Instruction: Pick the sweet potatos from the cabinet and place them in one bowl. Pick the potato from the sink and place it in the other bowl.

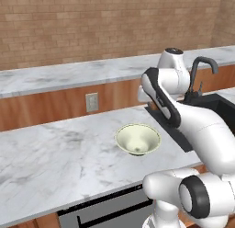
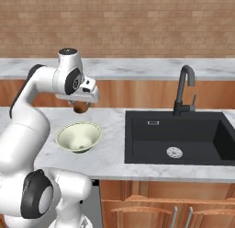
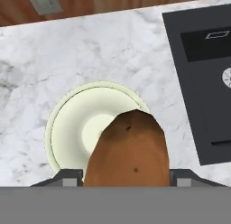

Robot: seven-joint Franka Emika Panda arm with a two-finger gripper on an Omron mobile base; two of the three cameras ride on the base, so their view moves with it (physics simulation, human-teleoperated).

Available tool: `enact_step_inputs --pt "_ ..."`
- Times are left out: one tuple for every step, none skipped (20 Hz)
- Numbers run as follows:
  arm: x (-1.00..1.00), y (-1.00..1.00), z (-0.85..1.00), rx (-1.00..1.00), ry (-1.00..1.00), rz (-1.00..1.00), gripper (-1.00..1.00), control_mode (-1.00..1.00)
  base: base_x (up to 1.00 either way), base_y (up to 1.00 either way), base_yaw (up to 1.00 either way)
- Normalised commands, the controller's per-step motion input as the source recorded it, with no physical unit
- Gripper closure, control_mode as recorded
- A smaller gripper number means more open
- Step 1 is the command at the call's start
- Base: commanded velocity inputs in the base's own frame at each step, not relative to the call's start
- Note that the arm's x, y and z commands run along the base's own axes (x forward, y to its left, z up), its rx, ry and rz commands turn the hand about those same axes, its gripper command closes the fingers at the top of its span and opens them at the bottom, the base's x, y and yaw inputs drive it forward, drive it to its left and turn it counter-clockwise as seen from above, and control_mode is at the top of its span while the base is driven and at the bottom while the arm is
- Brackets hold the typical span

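The gripper point(image 2: 81, 104) is clamped on the potato point(image 3: 128, 151), an orange-brown tuber that in the hand view bulges up between the two finger tips and covers the 5 o'clock part of the pale bowl point(image 3: 63, 128) below it. In the right base view the potato shows as a small brown lump under the hand, raised above the counter and clear of the bowl's rim, a little toward 12 o'clock of the bowl's middle.

The pale bowl sits upright on the marble counter point(image 2: 110, 153), and nothing is visible inside it. Bare marble rings it on every side: a broad stretch toward 9 o'clock in the left base view, a narrower band toward 3 o'clock before the sink point(image 2: 176, 137) begins. The sink's near edge and the bowl's rim are apart, not touching.

The sink is a black rectangular basin with a round silver drain point(image 2: 174, 152) on its floor (no tuber can be seen lying in it). The dark curved faucet point(image 2: 185, 89) rises at 12 o'clock of the basin, well apart from the hand.

Behind the counter runs a wooden backsplash with a wall outlet point(image 1: 92, 102), and above that a second marble ledge below the brick wall. The counter's front edge lies at 6 o'clock of the bowl, with some bare marble between them
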Motion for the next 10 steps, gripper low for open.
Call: enact_step_inputs --pt "0.40 0.49 -0.46 0.00 0.17 0.00 1.00 -1.00 0.00 0.00 0.00" --pt "0.44 0.44 -0.46 0.00 0.16 0.00 1.00 -1.00 0.00 0.00 0.00" --pt "0.33 0.41 -0.37 0.00 0.19 0.00 1.00 -1.00 0.00 0.00 0.00" --pt "0.41 0.19 -0.34 0.00 0.19 0.02 1.00 -1.00 0.00 0.00 0.00" --pt "0.19 0.07 -0.26 0.00 0.17 0.05 1.00 -1.00 0.00 0.00 0.00" --pt "0.00 0.00 -0.17 0.00 0.12 0.11 1.00 -1.00 0.00 0.00 0.00" --pt "0.00 0.00 -0.11 0.00 0.08 0.12 1.00 -1.00 0.00 0.00 0.00" --pt "0.00 0.00 -0.13 0.00 0.07 0.13 1.00 -1.00 0.00 0.00 0.00" --pt "0.00 0.00 -0.15 0.00 0.07 0.13 1.00 -1.00 0.00 0.00 0.00" --pt "0.00 0.00 -0.20 0.00 0.07 0.14 1.00 -1.00 0.00 0.00 0.00"
